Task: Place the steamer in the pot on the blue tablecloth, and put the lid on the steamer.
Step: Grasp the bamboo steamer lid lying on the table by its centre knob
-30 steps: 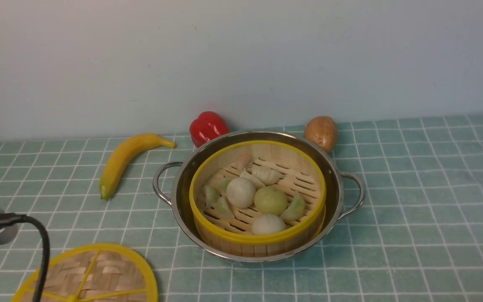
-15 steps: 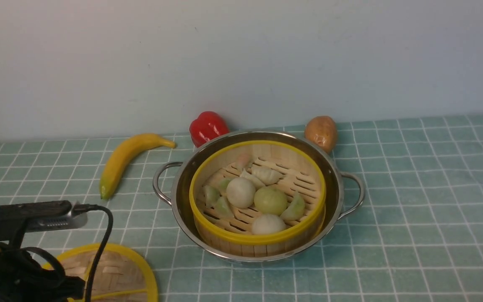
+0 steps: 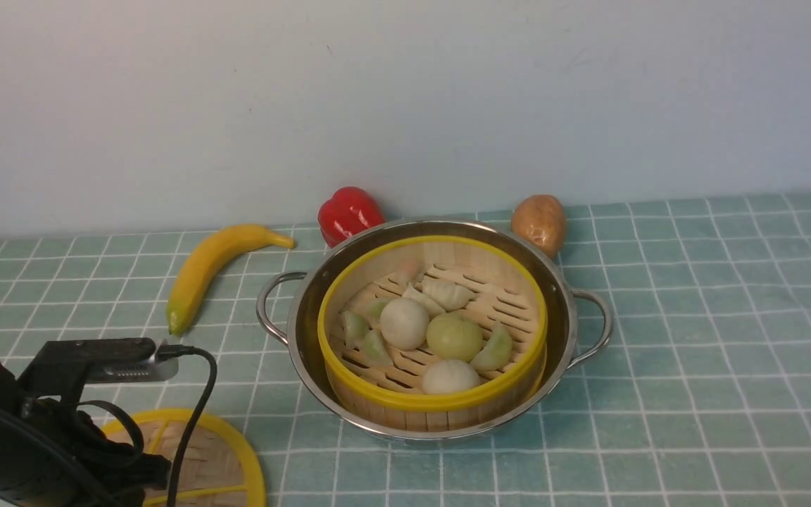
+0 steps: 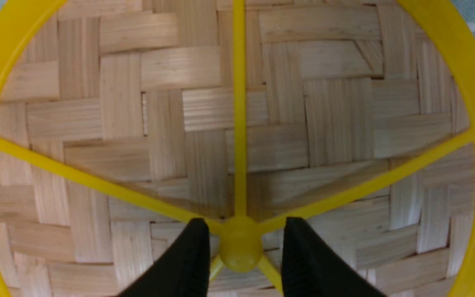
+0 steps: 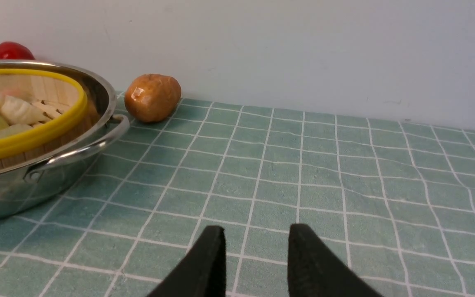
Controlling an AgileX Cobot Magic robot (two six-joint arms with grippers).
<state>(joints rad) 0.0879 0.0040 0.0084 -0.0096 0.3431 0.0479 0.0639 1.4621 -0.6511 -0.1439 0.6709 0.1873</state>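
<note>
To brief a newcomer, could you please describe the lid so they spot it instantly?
Find the steel pot in the middle, then look nearer and left. The lid lies there: a flat woven disc with yellow spokes, unlike the deep slat-walled steamer.

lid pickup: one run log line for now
steamer: in pot; lid: on tablecloth; left gripper: open, astride knob; right gripper: open, empty

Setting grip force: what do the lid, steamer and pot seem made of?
The lid looks like matte woven bamboo under a glossy yellow frame, probably plastic. The steamer shows pale wooden slats with a similar rim. The pot is mirror-bright, likely steel.
</note>
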